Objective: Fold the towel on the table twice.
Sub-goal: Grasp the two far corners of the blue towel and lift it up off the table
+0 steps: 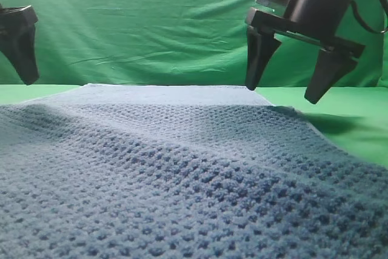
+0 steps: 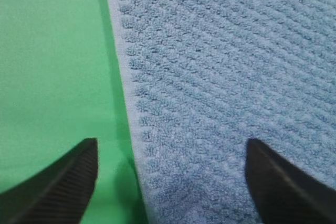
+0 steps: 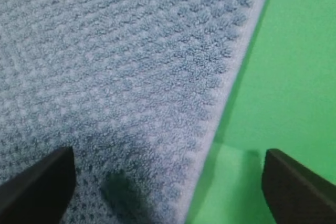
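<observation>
Towel: the blue-grey towel with a bumpy weave lies spread on the green desk. It fills the lower part of the high view, from the left side to the right side.
Towel edges: the left wrist view shows a thin hem running down the picture, with green desk to its left. The right wrist view shows the other hem, with desk to its right.
Left pincer: the left pincer is spread wide and grasps nothing. One dark finger is over the desk, the other over the towel.
Right pincer: the right pincer hangs at the upper right of the high view, over the towel's far corner. It is released and holds nothing.
Backdrop: a wrinkled green cloth hangs behind.
</observation>
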